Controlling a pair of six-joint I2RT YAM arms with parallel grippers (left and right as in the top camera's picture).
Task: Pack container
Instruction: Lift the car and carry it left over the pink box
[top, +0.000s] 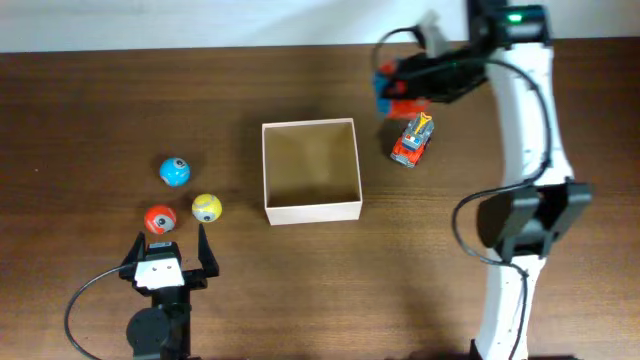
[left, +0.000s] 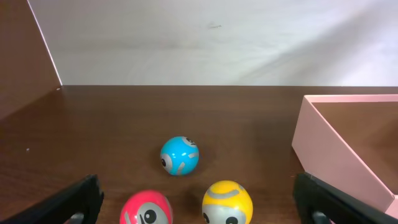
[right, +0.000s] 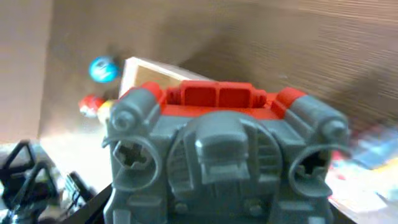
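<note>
The container (top: 312, 211), a square cream-white box with a tan floor, stands open and holds nothing at the table's middle. My right gripper (top: 393, 90) hovers behind its right corner, shut on a red and grey toy vehicle (right: 217, 149) whose underside fills the right wrist view. An orange toy truck (top: 412, 139) lies on the table just right of the box. Left of the box rest a blue ball (top: 174, 171), a yellow ball (top: 206, 208) and a red ball (top: 160, 219). My left gripper (top: 168, 248) stands open just in front of the red ball (left: 147, 208) and yellow ball (left: 227, 202), touching neither.
The dark wooden table ends at a white wall along the back. In the left wrist view the box wall (left: 336, 149) rises at the right, close to my right finger (left: 329, 200). The right arm's white links (top: 525, 150) span the right side.
</note>
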